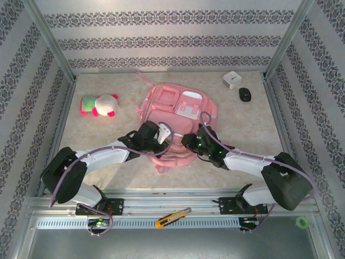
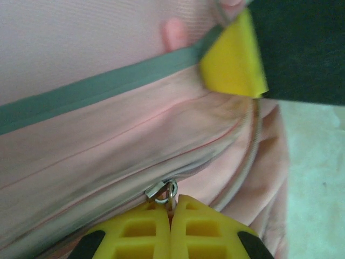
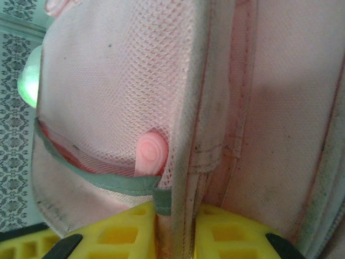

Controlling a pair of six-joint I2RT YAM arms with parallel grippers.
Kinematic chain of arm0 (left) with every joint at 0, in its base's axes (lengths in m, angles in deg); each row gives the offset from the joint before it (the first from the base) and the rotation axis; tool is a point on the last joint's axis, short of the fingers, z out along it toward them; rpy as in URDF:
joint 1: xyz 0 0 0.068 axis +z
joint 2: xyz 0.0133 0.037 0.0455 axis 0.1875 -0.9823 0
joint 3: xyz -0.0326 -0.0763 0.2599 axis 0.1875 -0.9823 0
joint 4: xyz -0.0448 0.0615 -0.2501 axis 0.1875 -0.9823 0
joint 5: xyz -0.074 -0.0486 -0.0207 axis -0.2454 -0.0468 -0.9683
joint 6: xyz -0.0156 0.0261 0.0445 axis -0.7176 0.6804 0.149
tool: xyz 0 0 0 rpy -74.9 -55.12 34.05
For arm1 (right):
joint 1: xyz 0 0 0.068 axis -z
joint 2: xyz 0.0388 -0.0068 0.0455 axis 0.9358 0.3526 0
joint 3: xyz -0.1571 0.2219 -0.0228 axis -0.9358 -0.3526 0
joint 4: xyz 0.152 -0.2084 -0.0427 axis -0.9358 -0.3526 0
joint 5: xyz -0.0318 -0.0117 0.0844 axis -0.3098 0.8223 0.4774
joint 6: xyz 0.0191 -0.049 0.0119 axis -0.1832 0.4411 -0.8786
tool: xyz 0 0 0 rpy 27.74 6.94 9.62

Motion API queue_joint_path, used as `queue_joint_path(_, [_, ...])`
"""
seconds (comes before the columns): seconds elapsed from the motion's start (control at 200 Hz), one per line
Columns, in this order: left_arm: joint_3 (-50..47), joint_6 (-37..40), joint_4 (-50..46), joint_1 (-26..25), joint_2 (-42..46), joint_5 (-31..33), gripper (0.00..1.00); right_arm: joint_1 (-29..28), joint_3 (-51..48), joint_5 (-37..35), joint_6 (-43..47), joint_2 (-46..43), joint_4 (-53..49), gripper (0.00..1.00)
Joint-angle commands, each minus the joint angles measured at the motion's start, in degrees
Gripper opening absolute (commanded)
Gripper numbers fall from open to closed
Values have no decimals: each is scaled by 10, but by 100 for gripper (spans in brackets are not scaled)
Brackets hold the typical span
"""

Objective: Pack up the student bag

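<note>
A: Where's the student bag (image 1: 178,108) lying?
B: It's lying mid-frame in the top view, long axis running up-frame, soft pink fabric touching both my grippers.
A: And your grips?
B: My right gripper (image 3: 175,229) is pinching a grubby mesh-pocket seam (image 3: 186,156); my left gripper (image 2: 171,215) is clamping shut on the small metal zipper pull (image 2: 160,189), zip line curving toward upper right.

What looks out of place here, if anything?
A yellow box cutter lies on the metal rail between the arm bases, away from the student bag on the table. The bag's seams look grimy in the right wrist view.
</note>
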Motion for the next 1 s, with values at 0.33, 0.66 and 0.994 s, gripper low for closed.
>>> queue_joint_path(0.33, [32,-3,101,-64,-29,-41,27,2,28,34,9,-24,61,32])
queue_joint_path(0.66, [2,368,-82,28,125,-149,70,14,-11,26,157,-213,-149,51])
queue_joint_path(0.994, [54,564,-59,67,4,-66,68,12,-43,29,327,-277,-190,48])
